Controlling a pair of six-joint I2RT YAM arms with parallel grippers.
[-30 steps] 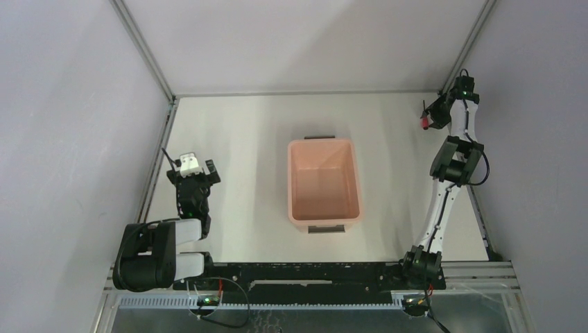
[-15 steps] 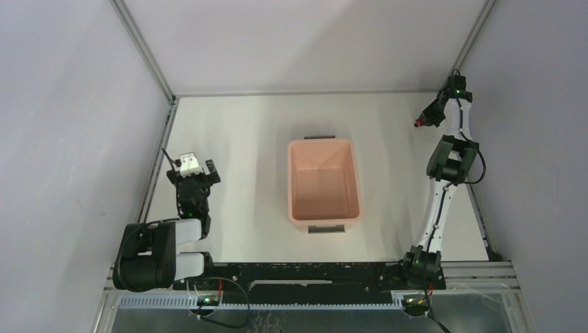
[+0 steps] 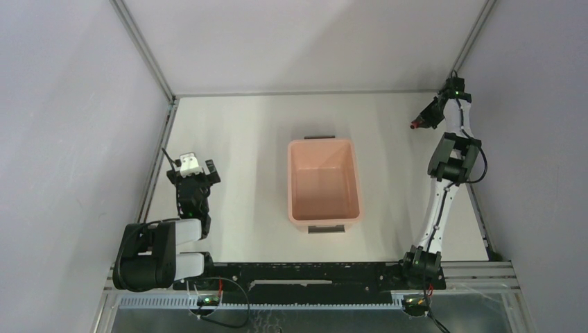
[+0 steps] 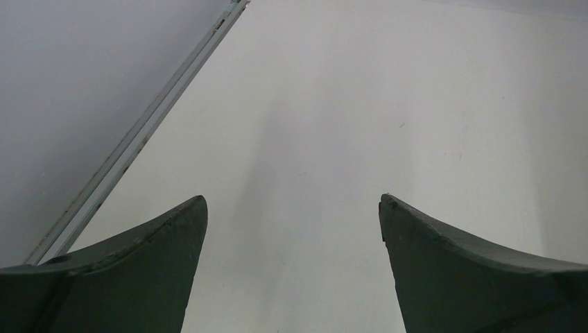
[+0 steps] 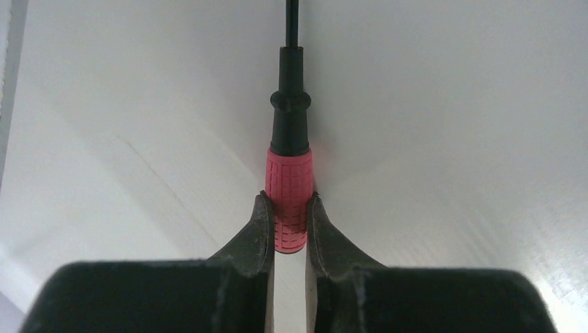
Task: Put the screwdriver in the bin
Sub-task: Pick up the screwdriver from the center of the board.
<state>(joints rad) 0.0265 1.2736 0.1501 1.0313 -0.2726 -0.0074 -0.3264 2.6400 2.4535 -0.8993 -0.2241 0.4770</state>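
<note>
Closing on the red handle and edging toward the table's middle over the past second, the right gripper [image 5: 288, 205] now pinches the screwdriver [image 5: 289, 149] firmly between its fingers. Nearest the arm bases, the left gripper [image 4: 291, 205] sits parked at the near left of the table [image 3: 236, 139], jaws wide apart and holding nothing. Mid-table stands the bin [image 3: 324, 144], its long axis running near to far, with nothing inside. At the far right, the screwdriver lies in line with the right gripper's fingers, black shaft pointing straight ahead, and appears to be clear of the surface. From there the bin lies to the left and nearer the bases, well apart, so the right arm looks the one to carry the tool over the rim.
</note>
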